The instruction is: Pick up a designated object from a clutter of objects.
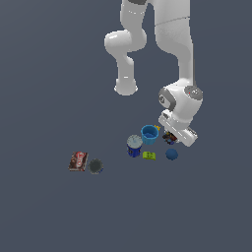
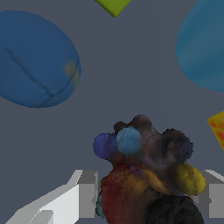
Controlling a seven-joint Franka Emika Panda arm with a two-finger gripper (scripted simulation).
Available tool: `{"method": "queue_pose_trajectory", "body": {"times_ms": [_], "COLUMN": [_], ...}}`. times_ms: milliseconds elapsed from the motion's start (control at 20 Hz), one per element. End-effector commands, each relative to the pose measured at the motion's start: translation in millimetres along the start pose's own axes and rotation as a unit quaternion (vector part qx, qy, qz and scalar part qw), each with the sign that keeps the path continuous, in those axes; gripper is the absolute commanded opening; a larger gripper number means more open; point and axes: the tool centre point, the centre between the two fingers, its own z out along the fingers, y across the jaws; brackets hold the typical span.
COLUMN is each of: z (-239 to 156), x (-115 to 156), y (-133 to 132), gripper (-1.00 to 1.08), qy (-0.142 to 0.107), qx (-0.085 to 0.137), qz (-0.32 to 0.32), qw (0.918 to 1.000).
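The pincer (image 1: 173,138) is lowered onto the surface (image 1: 49,98), just beside the light-blue cup (image 1: 149,134). In the wrist view the lumpy dark object (image 2: 144,175) is seen between the two pale fingers (image 2: 87,192), one on each side and close against it; whether it is actually gripped cannot be told. The blue ball (image 1: 172,154), yellow-green block (image 1: 149,155) and blue can (image 1: 134,145) are nearby. The reddish box (image 1: 78,161) and dark disc (image 1: 95,166) are well apart
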Motion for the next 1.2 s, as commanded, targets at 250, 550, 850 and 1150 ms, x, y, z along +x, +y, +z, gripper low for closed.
{"method": "queue_pose_trajectory", "body": {"times_ms": [250, 550, 850, 1150], "z": [-2, -20, -55, -107], "x": [2, 15, 41, 79], "y": [0, 3, 7, 14], "gripper": [-1.00, -1.00, -1.00, -1.00], "qy": [0.000, 0.000, 0.000, -0.001], "qx": [0.000, 0.000, -0.001, -0.001], "qz": [0.000, 0.000, 0.000, -0.001], "qw": [1.0000, 1.0000, 1.0000, 1.0000]}}
